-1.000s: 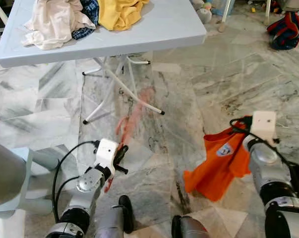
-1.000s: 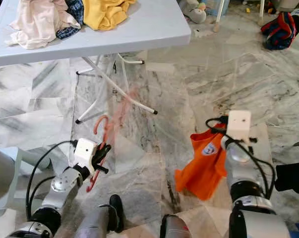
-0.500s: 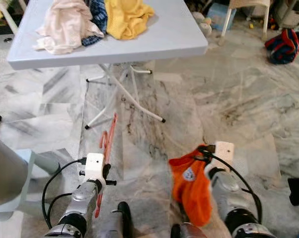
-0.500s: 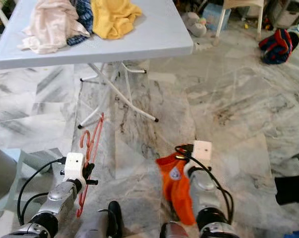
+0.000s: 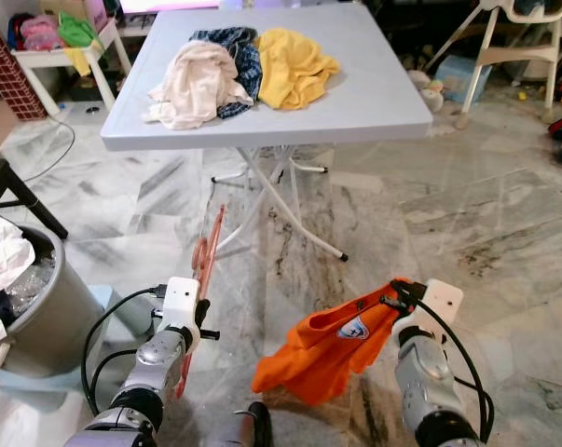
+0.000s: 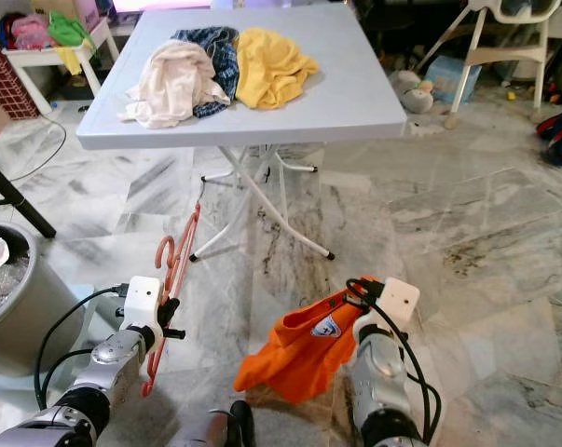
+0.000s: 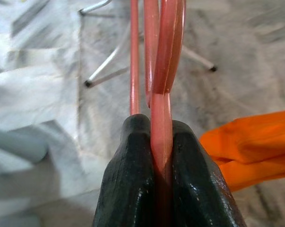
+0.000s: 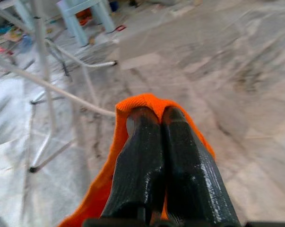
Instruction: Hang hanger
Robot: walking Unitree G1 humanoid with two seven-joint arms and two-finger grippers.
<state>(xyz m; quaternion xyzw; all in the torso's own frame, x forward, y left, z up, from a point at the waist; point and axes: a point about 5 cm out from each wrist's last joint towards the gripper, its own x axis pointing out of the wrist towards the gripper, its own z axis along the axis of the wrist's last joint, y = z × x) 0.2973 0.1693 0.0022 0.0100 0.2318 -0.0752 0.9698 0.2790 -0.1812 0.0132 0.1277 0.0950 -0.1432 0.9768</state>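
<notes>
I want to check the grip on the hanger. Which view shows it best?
The left wrist view: the left gripper is shut on the pink hanger, its bar pinched between the black fingers. The eye views show the hanger's whole length rising from the gripper, but the contact is too small to judge.

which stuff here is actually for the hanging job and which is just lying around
For the job:
- thin pink plastic hanger, clamped in the left gripper
- bright orange cloth shirt, pinched in the right gripper

Lying about:
- grey folding table
- cream, blue checked and yellow clothes heap
- grey round bin
- white high chair
</notes>
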